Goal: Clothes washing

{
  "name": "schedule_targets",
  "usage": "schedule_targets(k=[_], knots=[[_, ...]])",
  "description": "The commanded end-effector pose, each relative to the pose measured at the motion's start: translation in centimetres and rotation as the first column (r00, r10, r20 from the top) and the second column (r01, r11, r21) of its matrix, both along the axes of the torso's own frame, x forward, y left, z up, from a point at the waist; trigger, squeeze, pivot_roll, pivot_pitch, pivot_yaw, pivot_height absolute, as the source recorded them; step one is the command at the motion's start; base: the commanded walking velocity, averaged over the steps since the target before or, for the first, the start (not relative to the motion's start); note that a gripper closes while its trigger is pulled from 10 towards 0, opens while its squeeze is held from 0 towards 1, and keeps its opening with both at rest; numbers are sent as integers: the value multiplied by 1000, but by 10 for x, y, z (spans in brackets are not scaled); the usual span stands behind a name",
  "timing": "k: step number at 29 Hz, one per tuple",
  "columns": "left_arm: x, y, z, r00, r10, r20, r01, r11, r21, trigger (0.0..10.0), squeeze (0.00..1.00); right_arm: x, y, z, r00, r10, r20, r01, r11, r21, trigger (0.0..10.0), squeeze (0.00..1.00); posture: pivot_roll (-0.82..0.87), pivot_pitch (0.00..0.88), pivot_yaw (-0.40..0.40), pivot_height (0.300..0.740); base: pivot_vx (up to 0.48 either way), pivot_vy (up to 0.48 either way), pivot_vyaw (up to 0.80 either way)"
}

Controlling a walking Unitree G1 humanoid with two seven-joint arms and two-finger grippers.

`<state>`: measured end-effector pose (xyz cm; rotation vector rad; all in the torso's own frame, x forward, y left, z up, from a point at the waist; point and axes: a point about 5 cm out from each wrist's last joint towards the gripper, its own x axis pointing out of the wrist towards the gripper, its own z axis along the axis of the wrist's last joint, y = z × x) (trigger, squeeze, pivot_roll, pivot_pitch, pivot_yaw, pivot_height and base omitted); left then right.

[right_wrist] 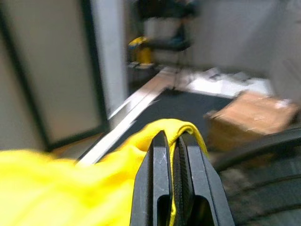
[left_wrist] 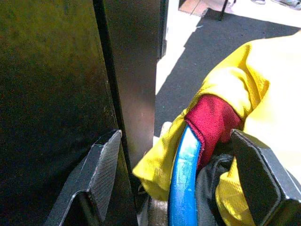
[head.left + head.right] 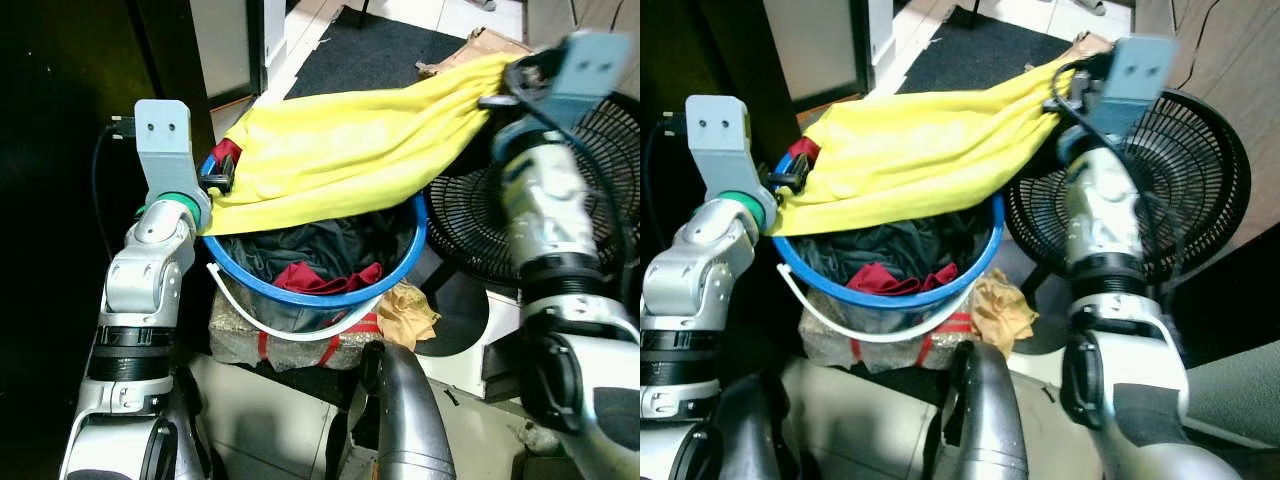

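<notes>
A yellow garment (image 3: 340,150) is stretched over a blue bucket (image 3: 300,297), from its left rim up to the right. My right gripper (image 3: 500,85) is raised at the upper right, shut on the garment's end (image 1: 176,127). My left gripper (image 3: 218,180) is at the bucket's left rim, open. Its fingers (image 2: 101,174) stand either side of the blue rim (image 2: 183,179), a red cloth (image 2: 211,117) and a fold of the yellow garment. Dark clothes (image 3: 300,245) and a red piece (image 3: 320,278) lie inside the bucket.
A black floor fan (image 3: 480,230) stands close on the bucket's right. A crumpled tan cloth (image 3: 405,312) lies beside the bucket. A dark cabinet (image 3: 60,150) is on the left. Beyond are a black mat (image 3: 370,50) and cardboard (image 3: 470,48).
</notes>
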<state>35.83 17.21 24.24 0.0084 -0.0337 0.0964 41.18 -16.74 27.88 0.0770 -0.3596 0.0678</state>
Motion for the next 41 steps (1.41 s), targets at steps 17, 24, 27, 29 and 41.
schedule_targets(k=[17,24,27,29,41], knots=[[-7,6,-13,998,45,-40,-45,999,0,10000,0,-28,116,42,844,497,200,-461,864,-202,10000,0,84,161,-52,385,0,0,0],[-7,4,-13,998,42,-40,-42,999,-7,10000,0,-72,171,60,643,714,277,-617,698,-365,10000,0,81,158,-59,385,0,0,0],[-8,4,-13,998,44,-37,-45,999,-12,10000,0,-105,180,43,474,855,211,-683,508,-525,10000,0,75,158,-62,385,0,0,0],[-8,3,-14,998,42,-38,-43,999,-16,10000,0,-120,173,28,418,897,142,-702,418,-576,10000,0,66,159,-60,385,0,0,0],[-5,-6,-14,999,9,-40,-10,1000,-24,10000,0,-157,91,-25,533,835,-138,-734,375,-567,10000,0,14,161,-51,385,0,0,0]])
